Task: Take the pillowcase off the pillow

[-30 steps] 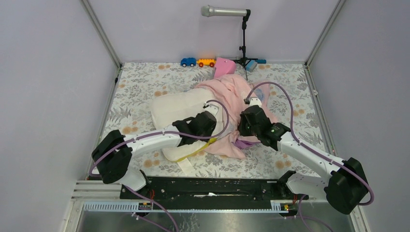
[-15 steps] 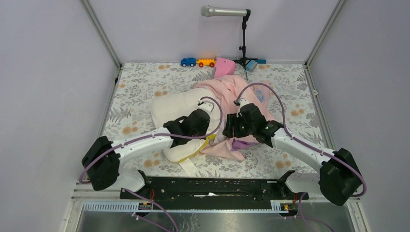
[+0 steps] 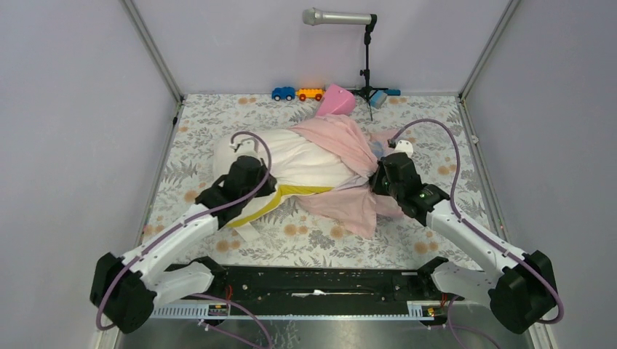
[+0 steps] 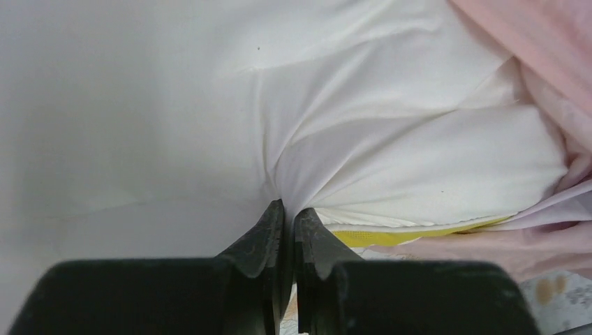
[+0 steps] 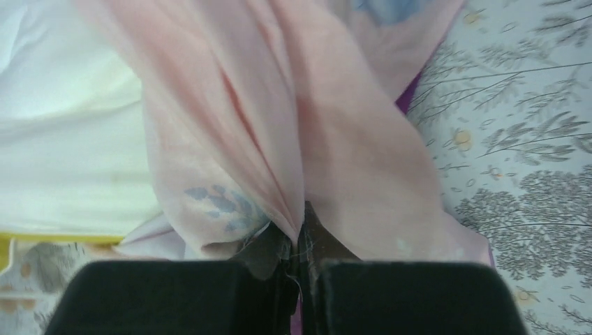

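Both sides are pulling apart: left pincer (image 4: 287,209) clenched on the pillow (image 3: 305,160), dragging it left; right pincer (image 5: 300,218) clenched on the pillowcase (image 3: 338,138). More pillow is showing.

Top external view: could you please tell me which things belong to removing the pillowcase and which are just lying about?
Job: plump white pillow with yellow edge band; thin pale pink fabric pillowcase; left pincer, shut on the pillow; right pincer, shut on the pillowcase.
Lying about: blue toy vehicle; orange toy vehicle; stiff pink wedge; grey microphone on black stand.
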Tool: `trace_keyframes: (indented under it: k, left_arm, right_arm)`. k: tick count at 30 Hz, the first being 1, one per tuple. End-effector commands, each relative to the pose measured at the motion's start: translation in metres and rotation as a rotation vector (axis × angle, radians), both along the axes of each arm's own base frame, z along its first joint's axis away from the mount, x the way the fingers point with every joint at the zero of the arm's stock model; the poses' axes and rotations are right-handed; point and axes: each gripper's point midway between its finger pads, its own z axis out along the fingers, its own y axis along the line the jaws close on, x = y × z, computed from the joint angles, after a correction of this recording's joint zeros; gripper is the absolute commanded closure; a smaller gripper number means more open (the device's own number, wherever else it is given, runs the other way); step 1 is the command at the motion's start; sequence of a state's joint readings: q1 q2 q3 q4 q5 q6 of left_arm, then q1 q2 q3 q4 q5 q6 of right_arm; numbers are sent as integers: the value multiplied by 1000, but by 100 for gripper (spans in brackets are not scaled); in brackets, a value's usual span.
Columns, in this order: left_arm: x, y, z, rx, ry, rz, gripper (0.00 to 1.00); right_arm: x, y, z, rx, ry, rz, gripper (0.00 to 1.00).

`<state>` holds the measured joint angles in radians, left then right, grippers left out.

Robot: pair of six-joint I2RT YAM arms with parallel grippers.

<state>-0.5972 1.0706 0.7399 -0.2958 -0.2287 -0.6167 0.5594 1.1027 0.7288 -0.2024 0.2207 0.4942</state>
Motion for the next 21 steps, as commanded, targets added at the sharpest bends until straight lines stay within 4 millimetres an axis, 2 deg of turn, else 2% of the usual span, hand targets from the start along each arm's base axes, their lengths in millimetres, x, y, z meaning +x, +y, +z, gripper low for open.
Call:
trace_keyframes:
  k: [1,5,10,16,19,21]
  left_arm:
    - [14,47,43,-67,-134,275,100]
    - [11,67,52,-73,-164,358,100]
    - [3,87,66,-88,-212,445,100]
    - [-6,110,76,-122,-262,544,100]
    - [-5,108,74,-117,-257,530,100]
    - [-2,103,72,-100,-246,503,100]
  right_arm:
    - [8,-67,17,-104,-90,-257,100]
    - [7,-73,27,-110,-127,-264,99]
    - [8,-76,23,-125,-99,-273,99]
    - [9,-100,17,-52,-81,-427,100]
    - [11,-89,15,-30,-64,-363,100]
    - [12,-67,12,9,-43,-240,100]
